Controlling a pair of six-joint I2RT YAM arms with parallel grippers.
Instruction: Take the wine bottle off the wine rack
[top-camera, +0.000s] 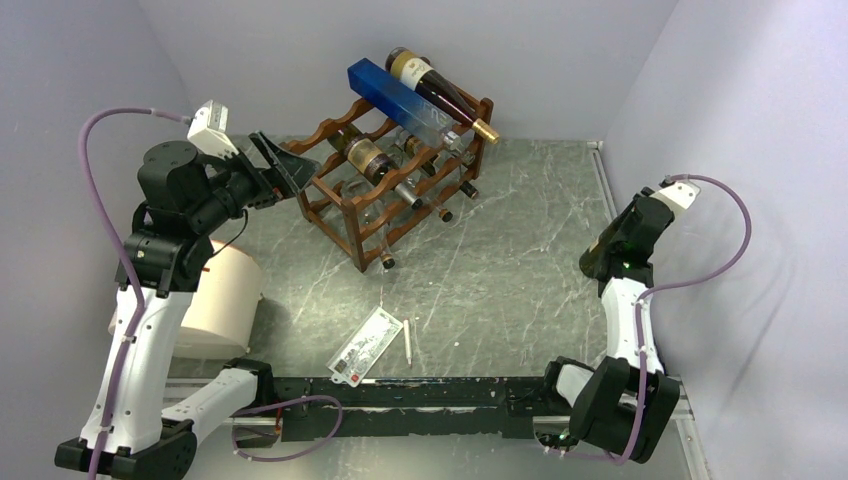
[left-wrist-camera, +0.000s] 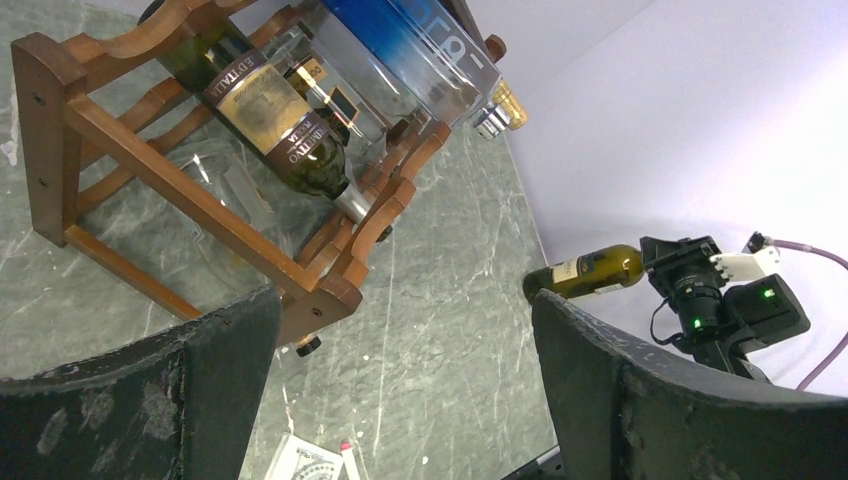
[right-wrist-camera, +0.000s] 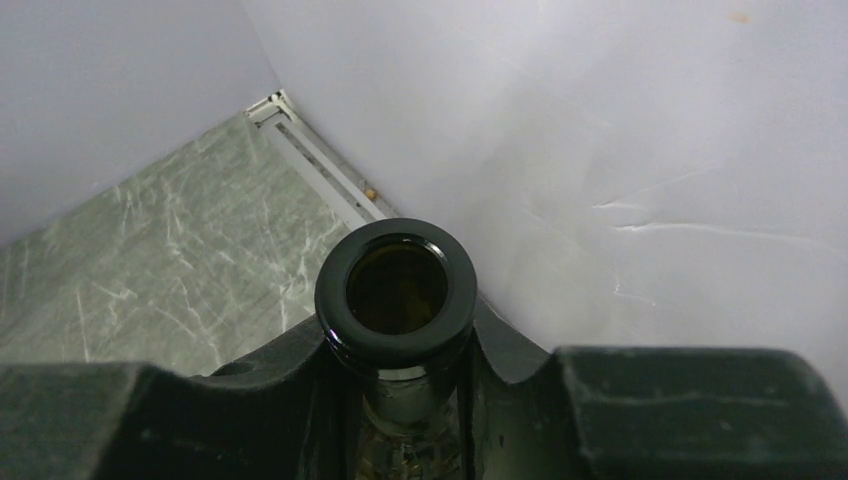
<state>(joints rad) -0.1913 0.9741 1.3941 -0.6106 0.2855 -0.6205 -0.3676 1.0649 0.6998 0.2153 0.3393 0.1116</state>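
Since the neck is the slimmest place to grab, the right gripper (right-wrist-camera: 410, 420) is clamped on the bottle (right-wrist-camera: 397, 290) just under its lip. The mouth pokes beyond the jaws, well clear of the rack (left-wrist-camera: 48, 140). The left gripper (left-wrist-camera: 400, 385) gapes wide and empty, with the rack just ahead of its jaws, probably there to steady it.

Dark green wine bottle (left-wrist-camera: 585, 272) well apart from laden reddish-brown wine rack (left-wrist-camera: 48, 140)
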